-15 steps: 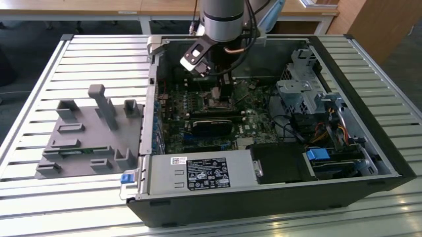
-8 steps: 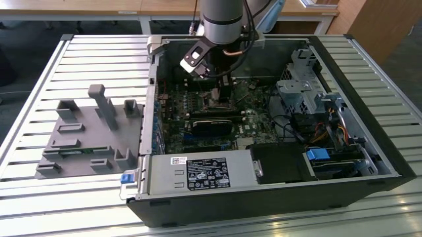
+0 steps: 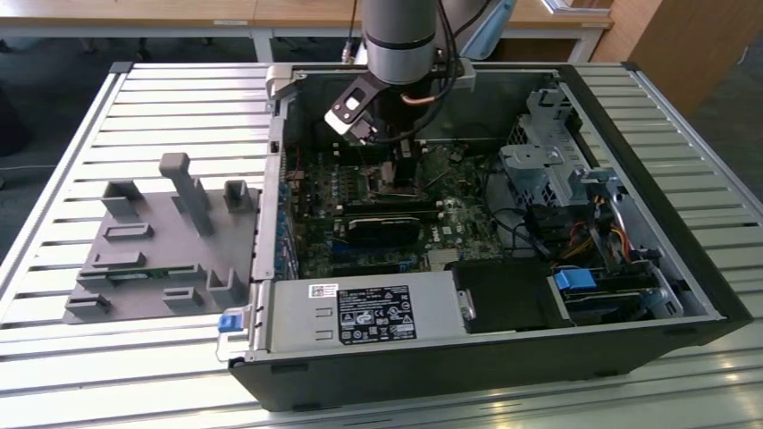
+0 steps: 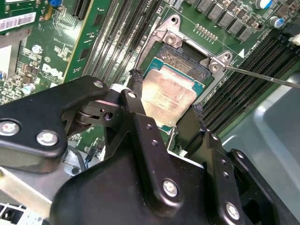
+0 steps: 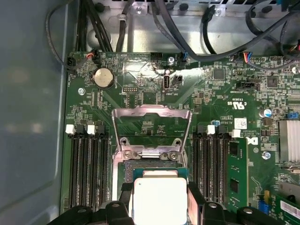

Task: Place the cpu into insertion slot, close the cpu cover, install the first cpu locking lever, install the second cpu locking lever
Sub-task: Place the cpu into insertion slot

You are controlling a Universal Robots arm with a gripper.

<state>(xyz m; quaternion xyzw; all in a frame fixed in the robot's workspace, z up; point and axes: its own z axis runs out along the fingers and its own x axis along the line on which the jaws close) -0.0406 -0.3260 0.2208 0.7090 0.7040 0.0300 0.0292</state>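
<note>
Bright even light, cpu (image 5: 160, 200) glaring (washed pale)

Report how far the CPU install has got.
Done: nothing seated yet. In hand: the pincer grips the cpu just over the insertion slot. Left: seating it, closing the cpu cover, which is flipped open, and latching the locking levers.

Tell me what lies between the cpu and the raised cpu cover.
In the first wrist view, an uncovered strip of the insertion slot lies between the cpu and the cpu cover.
</note>
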